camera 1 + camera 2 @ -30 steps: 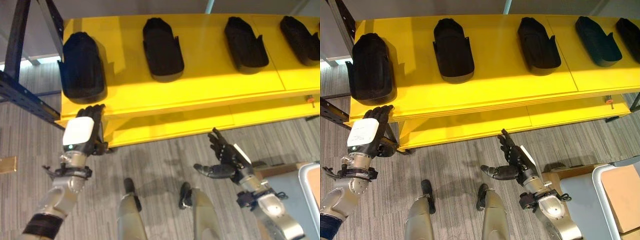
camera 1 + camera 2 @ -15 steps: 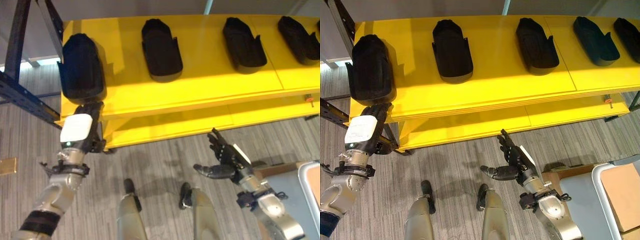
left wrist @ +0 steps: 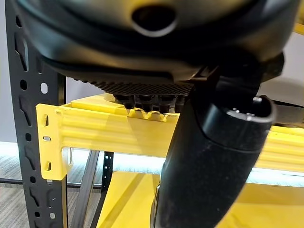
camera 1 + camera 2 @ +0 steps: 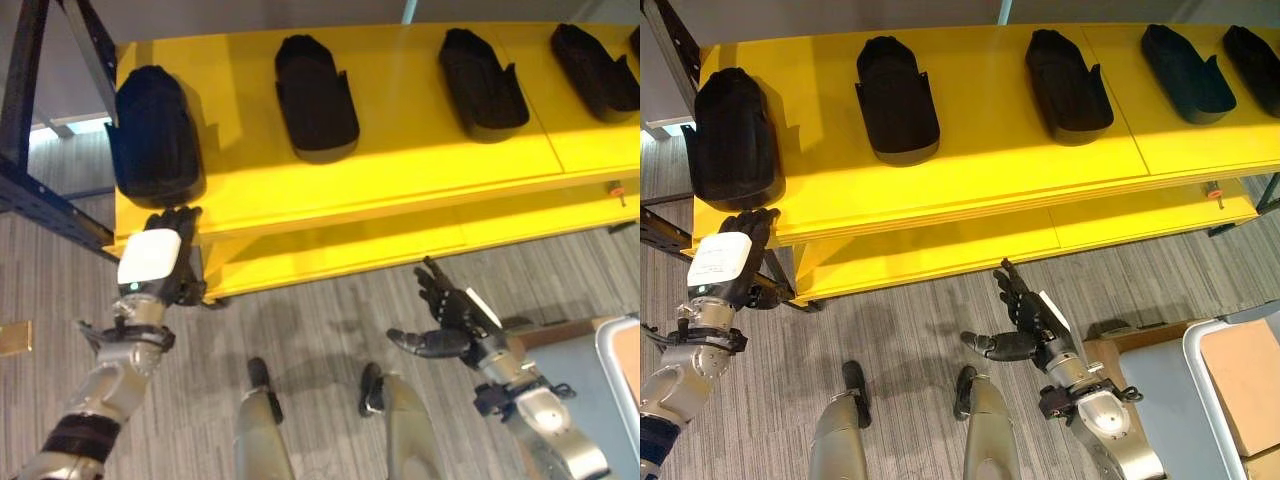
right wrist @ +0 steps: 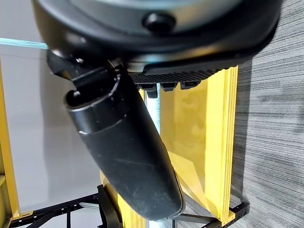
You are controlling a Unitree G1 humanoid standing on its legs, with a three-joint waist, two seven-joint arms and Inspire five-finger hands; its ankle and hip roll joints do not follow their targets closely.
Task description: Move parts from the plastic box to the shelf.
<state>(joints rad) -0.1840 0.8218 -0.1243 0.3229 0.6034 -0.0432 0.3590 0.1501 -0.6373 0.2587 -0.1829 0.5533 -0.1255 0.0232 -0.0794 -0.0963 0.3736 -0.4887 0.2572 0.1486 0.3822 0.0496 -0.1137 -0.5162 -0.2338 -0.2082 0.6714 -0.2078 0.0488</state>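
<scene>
Yellow shelf (image 4: 970, 180) carries a row of black moulded parts on its top deck. The end part (image 4: 732, 140) lies just beyond the left hand's fingertips, close to the deck's front lip. Three more sit further along toward the right hand's side: one (image 4: 897, 100), another (image 4: 1068, 80), another (image 4: 1185, 73), and a fifth (image 4: 1255, 55) at the far end. So a good share of the job looks done.

Left hand (image 4: 160, 262) is raised with fingers straight, empty, tips right at the front edge of the deck below the end part; contact with the part itself cannot be made out. Right hand (image 4: 1025, 325) hangs low over the grey floor (image 4: 910, 320), fingers spread, thumb out, holding nothing.

A light-rimmed container corner (image 4: 1215, 380), likely the plastic box, sits beside and behind the right hand; its contents cannot be judged.

Room: a dark upright post (image 3: 35, 95) stands close beside the left hand; open deck lies between the parts. Lower shelf deck (image 4: 940, 255) looks bare.
</scene>
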